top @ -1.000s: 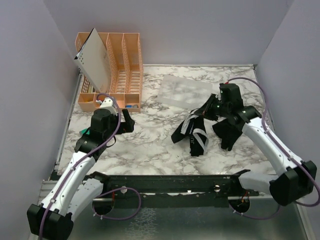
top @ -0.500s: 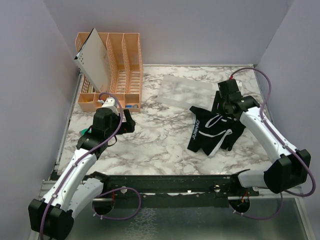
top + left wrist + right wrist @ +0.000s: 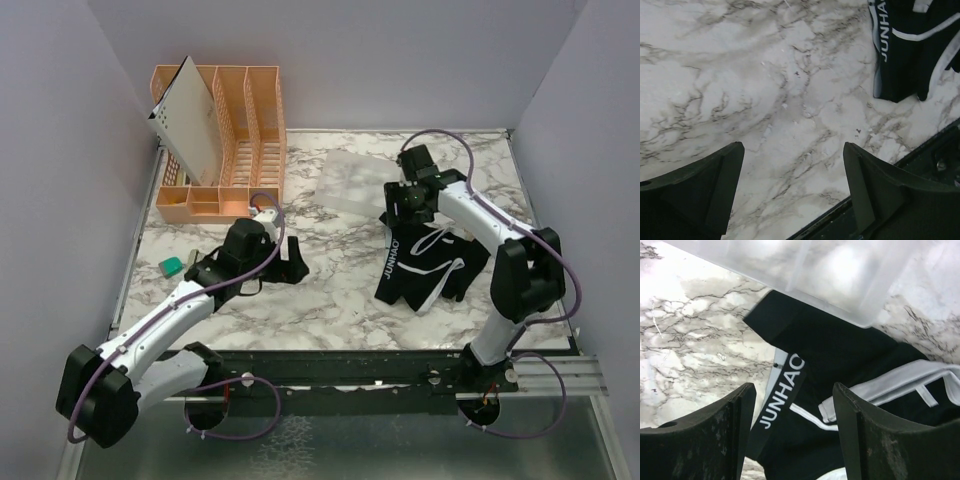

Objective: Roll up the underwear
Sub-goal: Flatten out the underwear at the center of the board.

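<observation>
Right gripper [image 3: 792,405] open over underwear [image 3: 430,265]; left gripper [image 3: 792,150] open over table [image 3: 765,65].

A marble-patterned desk [image 3: 330,290] is stretching between pale lilac walls [image 3: 380,60]. At its far left corner, a peach-coloured slotted rack [image 3: 255,120] is standing upright, with a row of small open compartments running along its front. A white perforated panel [image 3: 190,115] is leaning tilted against the rack's left side. A frosted clear plastic box [image 3: 360,182] is lying flat near the far middle of the desk. A small teal object [image 3: 173,265] is sitting near the left edge. A black rail [image 3: 330,365] is running along the near edge.
</observation>
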Controlling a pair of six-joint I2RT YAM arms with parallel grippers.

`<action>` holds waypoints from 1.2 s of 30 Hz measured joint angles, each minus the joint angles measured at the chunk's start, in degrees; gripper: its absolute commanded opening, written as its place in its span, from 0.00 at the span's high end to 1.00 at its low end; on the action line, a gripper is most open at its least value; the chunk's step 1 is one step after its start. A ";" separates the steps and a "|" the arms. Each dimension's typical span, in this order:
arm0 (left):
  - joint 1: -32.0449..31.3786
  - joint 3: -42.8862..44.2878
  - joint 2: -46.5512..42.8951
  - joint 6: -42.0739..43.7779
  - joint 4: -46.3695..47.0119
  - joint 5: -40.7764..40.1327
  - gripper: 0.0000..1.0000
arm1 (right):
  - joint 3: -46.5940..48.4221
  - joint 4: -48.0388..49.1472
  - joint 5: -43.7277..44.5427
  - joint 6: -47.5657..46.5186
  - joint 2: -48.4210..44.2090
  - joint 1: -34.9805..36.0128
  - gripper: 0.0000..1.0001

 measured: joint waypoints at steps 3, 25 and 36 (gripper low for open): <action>-4.46 -1.25 0.00 -2.75 2.34 -0.07 0.13 | 2.43 -0.17 2.97 -1.36 3.91 3.37 0.30; -6.78 -3.43 -3.85 -6.43 3.13 -4.04 0.15 | 9.64 0.26 25.88 -5.18 16.13 10.27 0.93; -11.67 -3.30 7.45 -6.47 12.59 1.84 0.15 | 4.94 0.13 25.99 -0.85 -6.36 10.27 0.97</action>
